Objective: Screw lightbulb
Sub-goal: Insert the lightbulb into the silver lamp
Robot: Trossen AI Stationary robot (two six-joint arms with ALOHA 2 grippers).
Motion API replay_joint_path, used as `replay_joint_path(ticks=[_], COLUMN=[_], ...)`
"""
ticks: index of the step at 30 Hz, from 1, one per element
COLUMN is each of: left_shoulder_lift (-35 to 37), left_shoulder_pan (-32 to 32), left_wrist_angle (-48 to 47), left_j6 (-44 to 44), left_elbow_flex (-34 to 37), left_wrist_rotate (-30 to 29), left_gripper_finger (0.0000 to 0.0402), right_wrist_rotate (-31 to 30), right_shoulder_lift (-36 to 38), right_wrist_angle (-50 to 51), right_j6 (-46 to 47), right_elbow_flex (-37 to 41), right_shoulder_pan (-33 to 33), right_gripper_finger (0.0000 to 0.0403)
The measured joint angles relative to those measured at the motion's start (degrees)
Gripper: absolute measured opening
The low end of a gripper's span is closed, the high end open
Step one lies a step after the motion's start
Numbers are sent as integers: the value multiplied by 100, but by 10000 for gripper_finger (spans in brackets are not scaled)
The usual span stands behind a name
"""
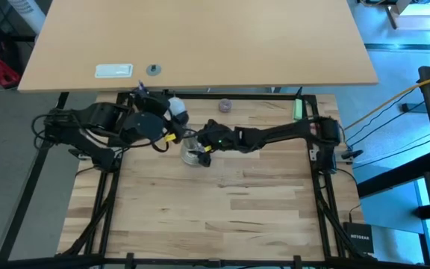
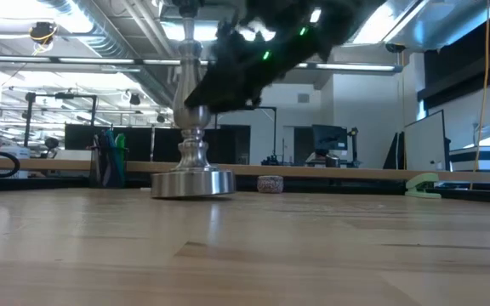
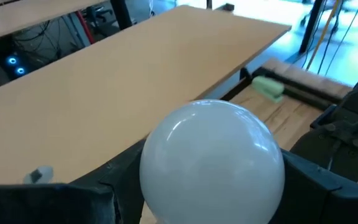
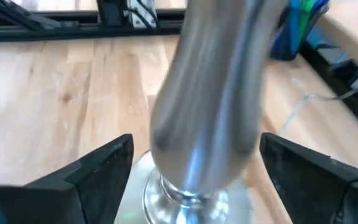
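The lightbulb (image 3: 211, 163) fills the lower middle of the left wrist view, a white frosted globe gripped between the 2 dark fingers (image 3: 107, 199) of the left gripper (image 1: 176, 112). In the high view it sits just left of centre in the upper half of the frame, near the far edge of the wooden table (image 1: 222, 202).

Below and to the right of it in the high view stands the silvery stand (image 1: 194, 155). The right gripper (image 1: 204, 148) reaches in from the right, and in the right wrist view its fingers (image 4: 98, 168) stand wide apart on either side of the stand's stem, not touching it.

A small purplish-grey round object (image 1: 225, 105) lies near the table's far edge, right of the bulb.
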State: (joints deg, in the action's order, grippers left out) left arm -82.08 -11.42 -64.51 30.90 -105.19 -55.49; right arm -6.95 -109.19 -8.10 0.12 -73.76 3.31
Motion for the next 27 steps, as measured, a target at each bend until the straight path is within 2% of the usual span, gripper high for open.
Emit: replay_joint_path(ticks=[4, 11, 16, 19, 24, 27], left_shoulder_lift=[61, 43, 57, 61, 59, 59], left_shoulder_pan=[29, 142, 240, 351, 607, 748], left_wrist_angle=[252, 384, 913, 901, 572, 564], left_j6=[-79, -140, -480, -486, -337, -355], left_elbow_flex=[-3, -9, -13, -13, -17, -17], left_wrist_rotate=[-7, 30, 788, 1207, 1280, 1335], left_gripper_finger=[249, 249, 249, 249, 249, 249], right_wrist_rotate=[-95, -26, 304, 465, 344, 355], right_shoulder_lift=[412, 509, 607, 959, 1687, 1884], right_wrist_angle=[483, 507, 942, 1295, 1834, 1949], right_j6=[-61, -216, -377, -541, -1089, -1242], right_elbow_flex=[-2, 9, 26, 28, 26, 28], right_shoulder_pan=[0, 2, 1, -85, -393, -507], right_gripper_finger=[352, 353, 353, 353, 343, 330])
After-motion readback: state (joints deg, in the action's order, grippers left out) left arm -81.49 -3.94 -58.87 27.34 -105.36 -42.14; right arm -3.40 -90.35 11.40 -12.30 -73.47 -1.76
